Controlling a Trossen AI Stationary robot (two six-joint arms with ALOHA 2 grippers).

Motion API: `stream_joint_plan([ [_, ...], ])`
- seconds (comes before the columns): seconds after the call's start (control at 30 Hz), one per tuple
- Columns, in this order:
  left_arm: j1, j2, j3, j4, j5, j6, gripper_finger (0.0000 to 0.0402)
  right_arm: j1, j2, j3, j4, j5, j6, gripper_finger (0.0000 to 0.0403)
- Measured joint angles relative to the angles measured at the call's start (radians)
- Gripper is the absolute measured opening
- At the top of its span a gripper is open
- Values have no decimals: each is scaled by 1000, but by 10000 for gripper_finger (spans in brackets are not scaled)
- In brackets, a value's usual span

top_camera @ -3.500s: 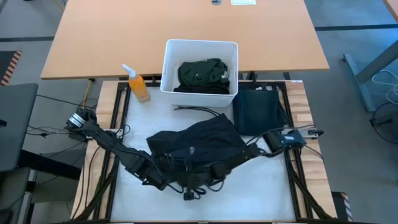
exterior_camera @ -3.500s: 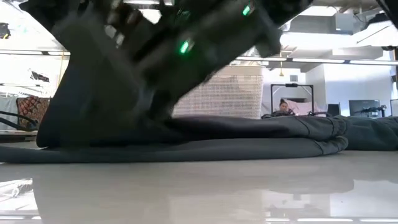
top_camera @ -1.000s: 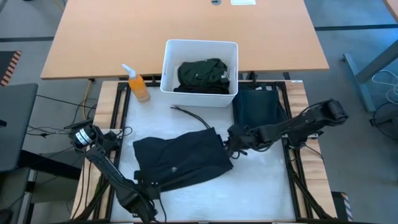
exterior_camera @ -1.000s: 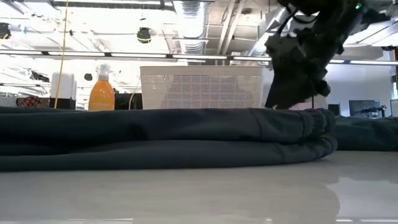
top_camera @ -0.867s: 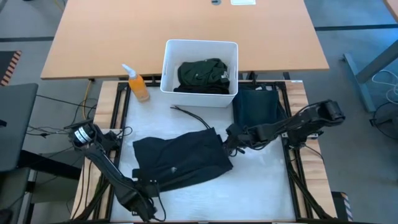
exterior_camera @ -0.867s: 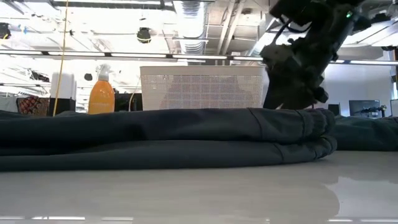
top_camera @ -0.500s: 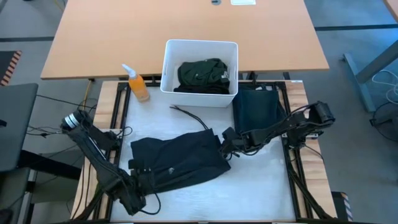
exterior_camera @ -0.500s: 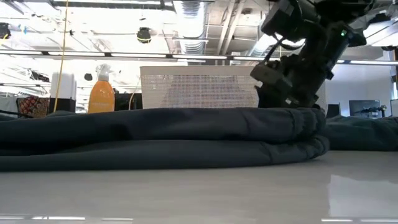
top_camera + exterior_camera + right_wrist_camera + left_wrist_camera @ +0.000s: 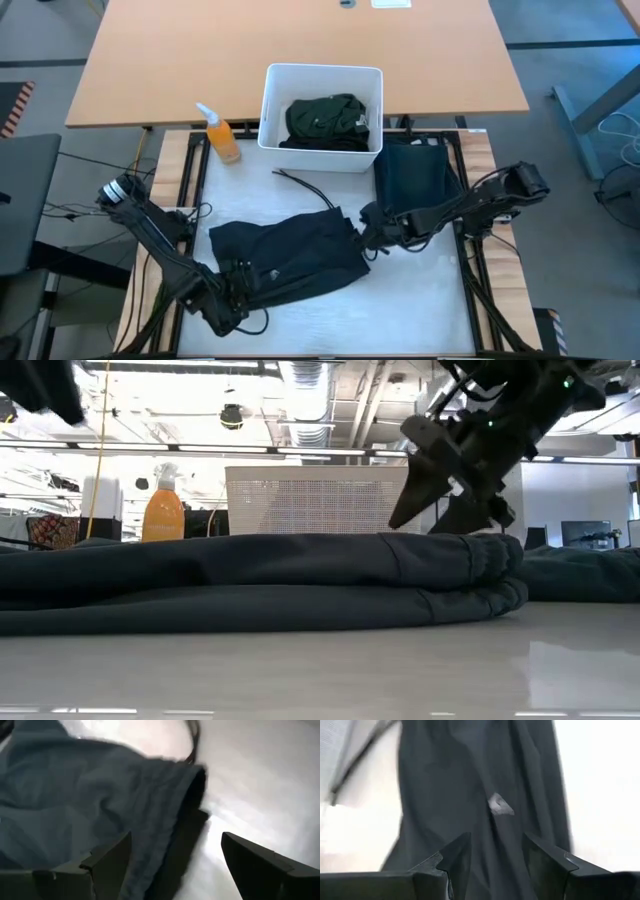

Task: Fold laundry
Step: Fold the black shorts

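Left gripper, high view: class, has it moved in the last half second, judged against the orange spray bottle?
Yes. The left gripper shifted slightly rightward over the trousers' left end, staying below the orange spray bottle.

Even, diffuse overhead light fills the high view, and the white bench (image 9: 430,290) shows only soft, faint shadows. In the low view, ceiling light strips (image 9: 190,448) blow out to white and the backlit room behind is bright, while the glossy bench surface mirrors that glare. The folded dark trousers (image 9: 250,580) read nearly black with little detail there. Both wrist views are soft: in the left one the fabric (image 9: 470,795) is smeared by blur, and in the right one the bench (image 9: 260,775) is washed out by glare.
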Motion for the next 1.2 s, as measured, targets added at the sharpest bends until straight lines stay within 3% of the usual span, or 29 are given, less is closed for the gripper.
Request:
stream_joint_plan([
  [0.23,53,0,-94,143,-22,54,165,10,155,0,51,-1,76,334],
  [0.53,96,1,-122,199,-10,100,165,10,344,2,353,10,65,320],
  [0.67,101,1,-122,197,-37,100,165,11,409,5,423,32,88,245],
  [0.77,102,1,-122,196,-47,95,165,20,419,3,458,16,63,138],
  [0.87,103,1,-122,196,-79,92,165,28,386,4,488,-42,-30,36],
  [1.03,117,1,-122,204,-103,76,165,27,236,-3,314,-120,-150,32],
  [1.2,141,0,-162,390,-124,126,165,29,5,-1,-81,-35,-174,32],
])
